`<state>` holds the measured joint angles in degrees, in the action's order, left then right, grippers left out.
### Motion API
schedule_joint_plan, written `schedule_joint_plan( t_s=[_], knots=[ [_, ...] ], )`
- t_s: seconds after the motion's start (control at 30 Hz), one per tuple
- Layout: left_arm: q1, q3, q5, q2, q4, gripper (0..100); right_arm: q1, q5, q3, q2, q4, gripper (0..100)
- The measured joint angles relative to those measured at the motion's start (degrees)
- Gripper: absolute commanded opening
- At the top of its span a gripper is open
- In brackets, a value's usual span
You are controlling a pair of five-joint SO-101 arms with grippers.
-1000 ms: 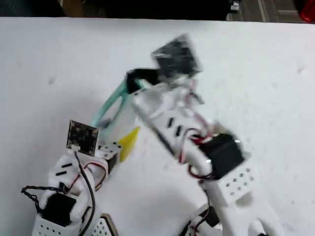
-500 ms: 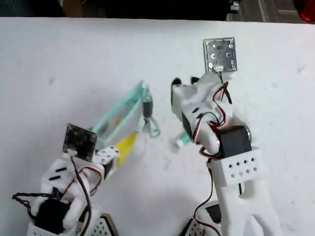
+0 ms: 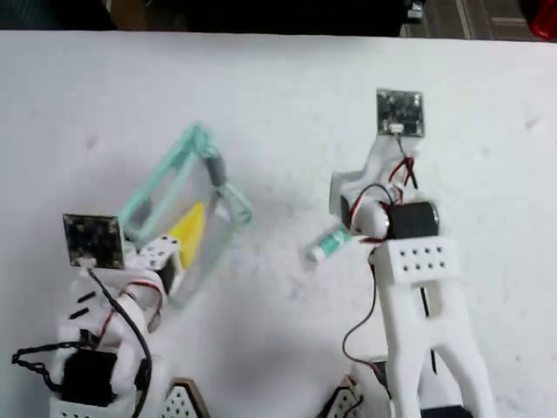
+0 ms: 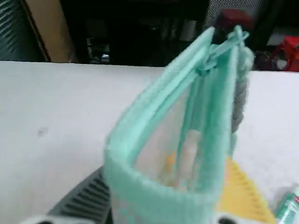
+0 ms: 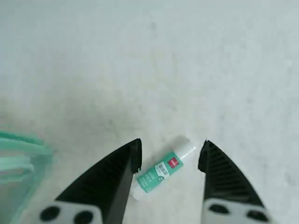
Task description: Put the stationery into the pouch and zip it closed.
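- One corner of the mint-edged pouch (image 3: 178,196) is clamped in the left claw (image 3: 171,259), toward the near-left corner of the bench (image 3: 278,87).
- Farther in, the glue stick (image 3: 329,244) lies mid-bench between the right claw's (image 5: 170,147) spread jaws: this looks like the pickup step.
- Next: close, lift, carry it to the pouch.

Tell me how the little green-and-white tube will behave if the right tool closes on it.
The tube looks round and lies flat on the table, so it may roll. It seems smooth and rigid, probably light, and could slip from the right tool.
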<state>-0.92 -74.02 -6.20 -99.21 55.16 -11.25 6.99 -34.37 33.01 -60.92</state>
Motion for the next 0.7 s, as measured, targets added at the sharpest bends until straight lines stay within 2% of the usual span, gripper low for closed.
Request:
schedule_joint_plan(
  t_s=[0.1,0.2,0.3,0.4,0.7],
  knots=[
    [-6.51,0.18,2.37,-0.62,1.41,28,-0.18,0.0,-1.41,-3.34,0.0,19.3],
    [-5.1,0.53,0.79,-0.62,1.58,28,0.62,2.37,-1.76,-7.38,0.0,19.3],
    [-9.14,0.18,2.02,-0.7,1.58,28,1.14,6.33,-1.76,-12.13,0.0,19.4],
    [-6.33,0.26,1.58,-0.62,1.58,28,1.58,9.23,-1.49,-17.14,0.0,19.4],
    [-5.89,-1.32,0.7,-0.7,1.49,28,2.81,18.9,6.51,-32.44,0.09,19.4]
  ],
)
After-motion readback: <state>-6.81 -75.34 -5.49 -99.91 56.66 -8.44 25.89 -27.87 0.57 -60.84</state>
